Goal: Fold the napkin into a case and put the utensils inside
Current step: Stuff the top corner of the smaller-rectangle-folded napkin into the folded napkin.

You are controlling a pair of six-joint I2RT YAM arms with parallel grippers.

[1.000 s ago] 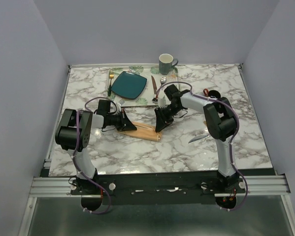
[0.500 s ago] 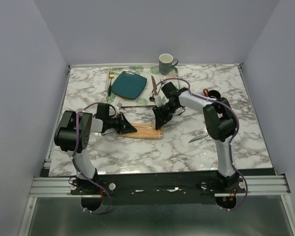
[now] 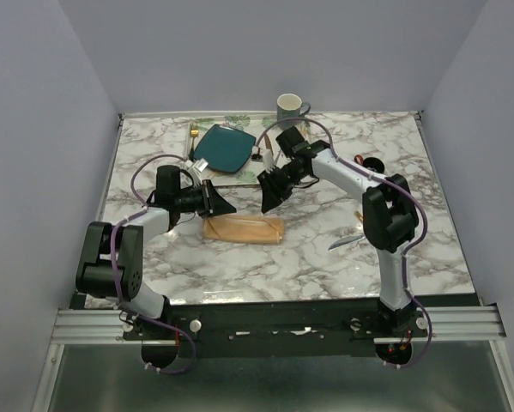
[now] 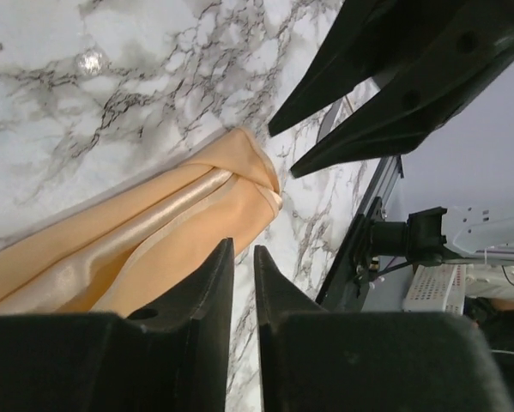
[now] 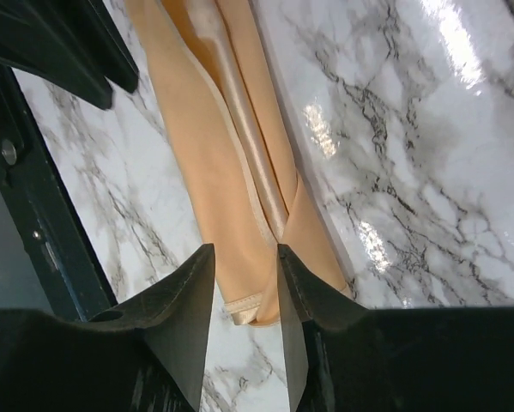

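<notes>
Near the centre of the worktop (image 3: 411, 172), the napkin (image 3: 244, 229) is lying folded into a long narrow strip, its ends pointing toward 3 and 9 o'clock. The left end effector (image 4: 241, 247) is hovering at the strip's 10 o'clock, fingers closed to a thin slit, gripping nothing. The right end effector (image 5: 244, 249) is hanging at 1 o'clock, slightly parted and empty. Both wrist views are cutting off one end of the strip. A silver table knife (image 3: 346, 242) is lying at 4 o'clock, partly hidden behind the right arm.
</notes>
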